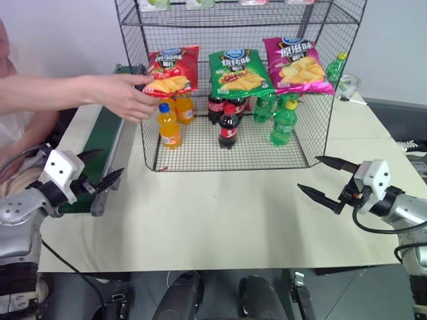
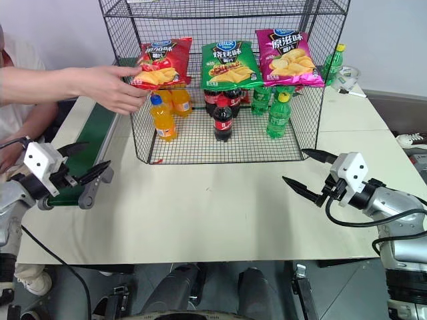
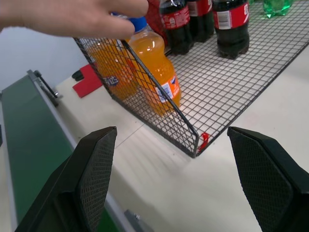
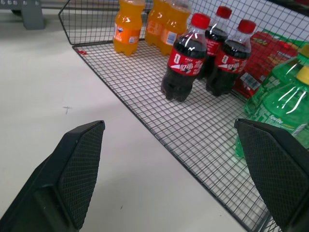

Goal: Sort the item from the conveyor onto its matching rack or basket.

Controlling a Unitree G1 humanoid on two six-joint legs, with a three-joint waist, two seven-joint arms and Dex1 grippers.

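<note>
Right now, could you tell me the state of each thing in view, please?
Left gripper: open, empty.
Right gripper: open, empty.
Red chip bag: hanging on rack, a person's hand touching it.
Conveyor: bare.
Cola bottles: upright, capped.

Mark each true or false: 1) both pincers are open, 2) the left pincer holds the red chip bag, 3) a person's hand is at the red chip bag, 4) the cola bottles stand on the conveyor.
1) True: the left pincer and the right pincer are both open and empty.
2) False: the red chip bag hangs on the wire rack.
3) True: the person's hand is at it.
4) False: the cola bottles stand inside the rack; the conveyor bears none.
</note>
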